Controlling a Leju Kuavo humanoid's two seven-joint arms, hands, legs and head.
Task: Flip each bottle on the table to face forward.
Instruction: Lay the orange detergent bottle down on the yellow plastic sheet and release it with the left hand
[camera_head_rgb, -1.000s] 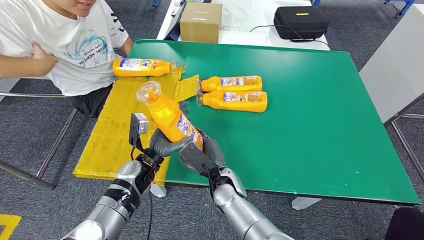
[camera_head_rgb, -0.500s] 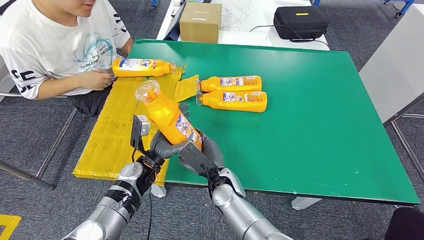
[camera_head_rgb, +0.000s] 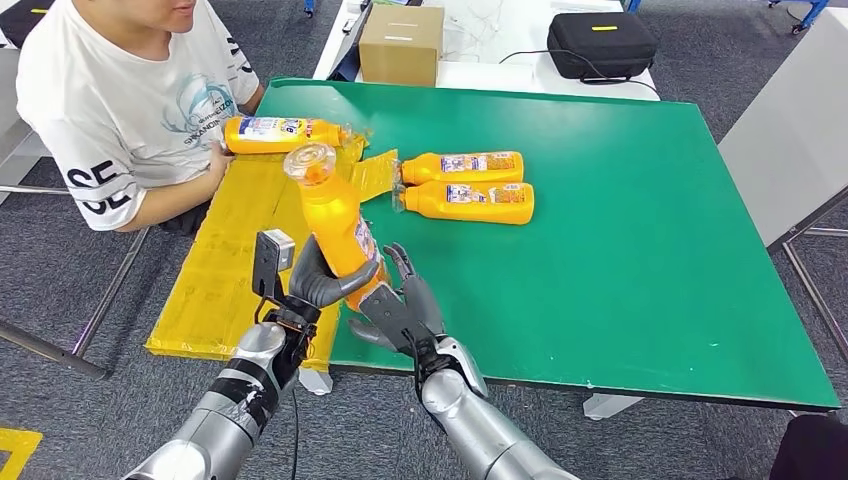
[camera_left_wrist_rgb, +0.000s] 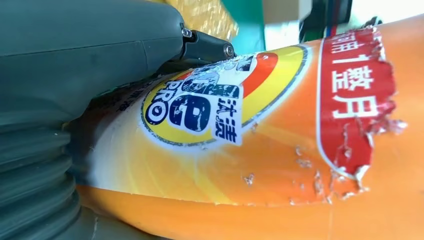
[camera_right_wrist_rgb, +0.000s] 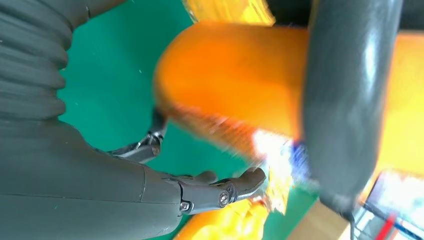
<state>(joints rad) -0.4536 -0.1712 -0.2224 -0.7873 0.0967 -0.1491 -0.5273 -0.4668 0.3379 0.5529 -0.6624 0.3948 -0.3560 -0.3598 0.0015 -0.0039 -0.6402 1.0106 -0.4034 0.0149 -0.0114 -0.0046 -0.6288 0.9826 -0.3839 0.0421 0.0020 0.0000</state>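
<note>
1. The left hand (camera_head_rgb: 318, 283) grips the lower body of an orange bottle (camera_head_rgb: 338, 228), its thick thumb wrapped across the front of the bottle and its fingers closed behind it.
2. In the left wrist view the held bottle's torn label, with a red band and a round logo, lies right against the left hand's thumb (camera_left_wrist_rgb: 90, 55).
3. The right hand (camera_head_rgb: 398, 300) sits just beside the bottle's base with its fingers spread and raised; it holds nothing. In the head view its fingertips stand close to the bottle, and I cannot tell whether they touch it.
4. In the right wrist view the bottle's rounded orange base hangs above the green table (camera_right_wrist_rgb: 100, 85), near the right hand's fingers (camera_right_wrist_rgb: 235, 187).
5. The held bottle stands nearly upright, tilted slightly, its clear cap (camera_head_rgb: 308, 160) uppermost, over the near left part of the table above the edge of the yellow taped patch (camera_head_rgb: 230, 260).
6. There are four orange bottles in all: the one in hand and three lying on their sides.
7. Two lying bottles (camera_head_rgb: 468, 185) rest side by side, touching, in the middle of the green table, caps pointing toward the yellow patch.
8. The fourth bottle (camera_head_rgb: 280, 134) lies at the far end of the yellow patch, with a person's hand (camera_head_rgb: 217, 160) just beside it.
9. The person in a white T-shirt (camera_head_rgb: 130, 100) sits at the table's left side.
10. A cardboard box (camera_head_rgb: 402, 43) and a black case (camera_head_rgb: 602, 42) stand on a white table beyond the green one.
</note>
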